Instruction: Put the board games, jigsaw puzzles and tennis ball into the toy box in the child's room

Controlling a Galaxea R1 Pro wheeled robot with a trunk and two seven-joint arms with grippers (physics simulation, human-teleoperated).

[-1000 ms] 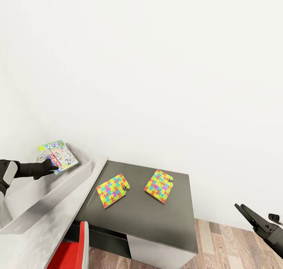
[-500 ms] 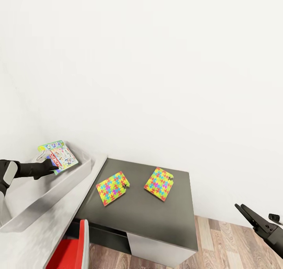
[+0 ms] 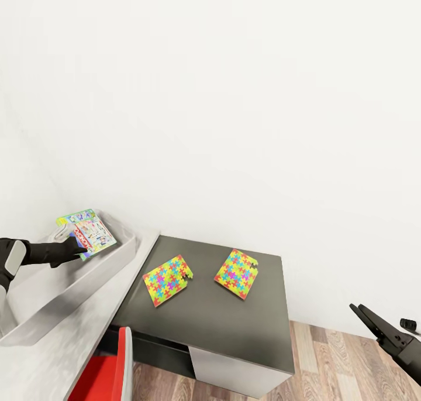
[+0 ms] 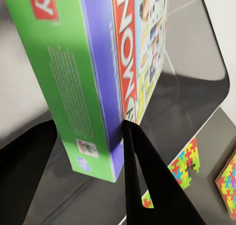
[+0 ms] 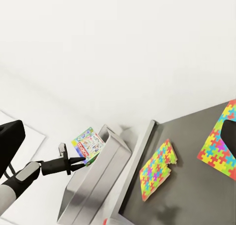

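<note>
My left gripper is shut on the lower edge of a board game, a flat green, purple and white box with red lettering. The game stands tilted on edge over the far end of the light grey toy box. In the left wrist view the fingers clamp the game above the toy box floor. Two jigsaw puzzles lie flat on the dark part of the table. My right gripper hangs open off the table's right end.
The toy box sits on the table's light grey top, against the white wall. A red chair stands by the table's front edge. Wooden floor lies to the right under my right arm.
The head view has shifted slightly since a second ago. Both arms, the held game and the puzzles have kept their places.
</note>
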